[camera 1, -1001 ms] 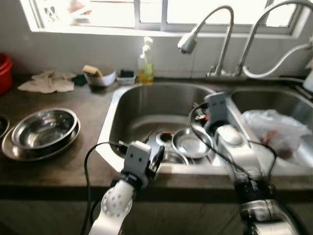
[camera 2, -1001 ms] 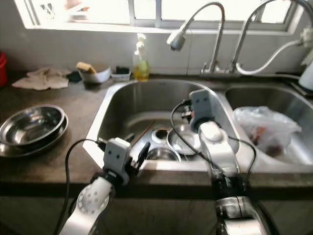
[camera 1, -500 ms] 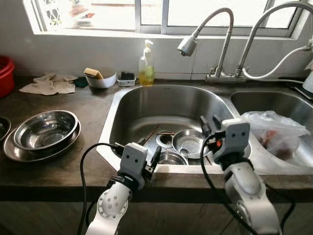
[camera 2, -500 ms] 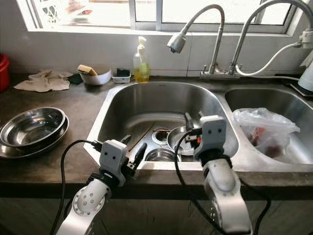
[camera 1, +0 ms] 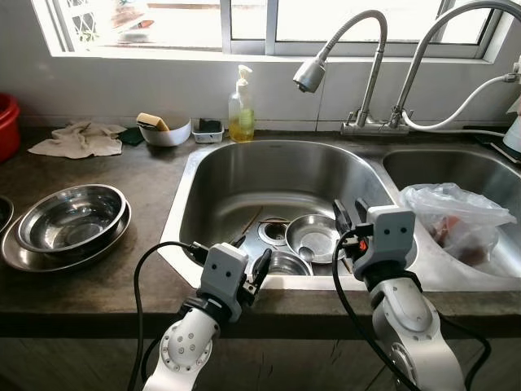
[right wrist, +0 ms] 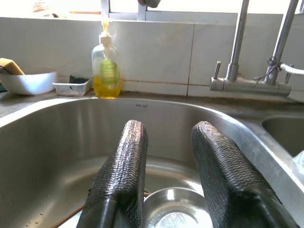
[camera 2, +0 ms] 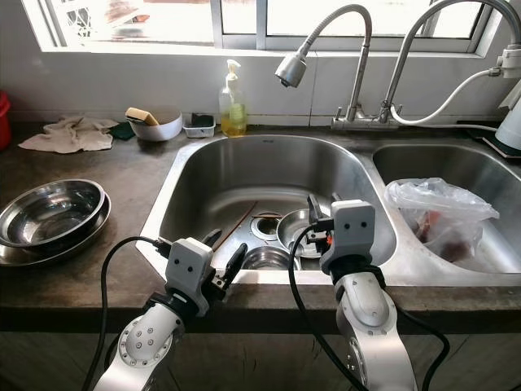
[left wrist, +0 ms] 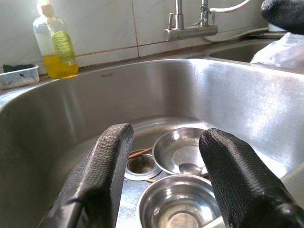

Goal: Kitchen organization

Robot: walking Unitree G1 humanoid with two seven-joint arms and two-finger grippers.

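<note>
The right gripper [right wrist: 166,156], jaws parted and empty, hangs over the steel sink basin [right wrist: 52,142] above a steel bowl [right wrist: 173,211]; behind stand a yellow soap bottle [right wrist: 106,71], a white bowl [right wrist: 27,81] and a tap [right wrist: 237,61]

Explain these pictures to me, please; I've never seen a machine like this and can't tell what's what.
A humanoid robot stands at a kitchen sink. Two pictures come from cameras on its head, two from cameras on its wrists, looking along each claw's black fingers. The left claw and right claw are both open and hold nothing, poised at the near rim. In the basin lie two steel bowls, one with a spoon. A soap bottle stands behind; stacked steel bowls rest on the counter, and a plastic bag lies in the other basin.
</note>
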